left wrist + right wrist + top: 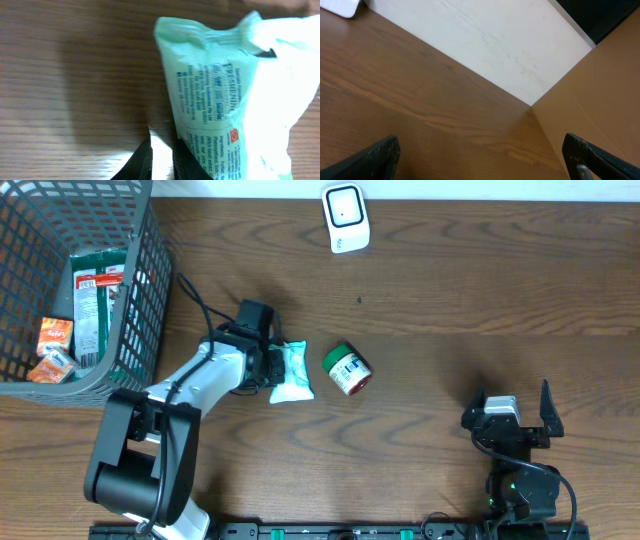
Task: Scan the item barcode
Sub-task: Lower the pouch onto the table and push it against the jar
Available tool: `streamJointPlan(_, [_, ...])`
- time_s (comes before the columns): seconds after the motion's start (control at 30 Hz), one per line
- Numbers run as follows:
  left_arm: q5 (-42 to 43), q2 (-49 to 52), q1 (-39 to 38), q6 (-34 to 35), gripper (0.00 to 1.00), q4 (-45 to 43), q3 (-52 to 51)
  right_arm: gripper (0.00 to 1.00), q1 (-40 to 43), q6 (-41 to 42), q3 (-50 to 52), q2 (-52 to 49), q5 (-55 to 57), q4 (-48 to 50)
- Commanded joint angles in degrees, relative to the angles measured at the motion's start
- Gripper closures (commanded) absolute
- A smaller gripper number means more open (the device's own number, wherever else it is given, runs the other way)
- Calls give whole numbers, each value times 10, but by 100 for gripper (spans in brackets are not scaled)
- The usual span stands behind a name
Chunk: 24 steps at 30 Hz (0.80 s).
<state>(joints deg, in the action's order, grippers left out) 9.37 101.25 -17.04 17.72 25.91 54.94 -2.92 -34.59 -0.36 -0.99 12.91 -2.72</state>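
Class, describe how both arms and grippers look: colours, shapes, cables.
The left arm has white links, black joints and a looping black cable. The right arm is mostly black, with a green light. Left gripper and right gripper have black jaws.

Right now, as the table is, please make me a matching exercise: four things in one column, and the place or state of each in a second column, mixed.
1. white scanner
2. pale green packet
3. green-lidded jar
4. right claw

a. open, holding nothing
b. at the far edge of the table
c. beside the left claw
d. lying on its side, mid-table

Pairs: 1-b, 2-c, 3-d, 4-a
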Motion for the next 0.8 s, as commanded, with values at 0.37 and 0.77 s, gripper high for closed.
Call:
streamJointPlan(0.37, [-109,7,-21,-5,78,-79,-3,1,-4,-4,0,2,5,-2])
streamJointPlan(0.77, [-28,5,-46,-5,78,-70,-3,1,-4,-4,0,2,5,-2])
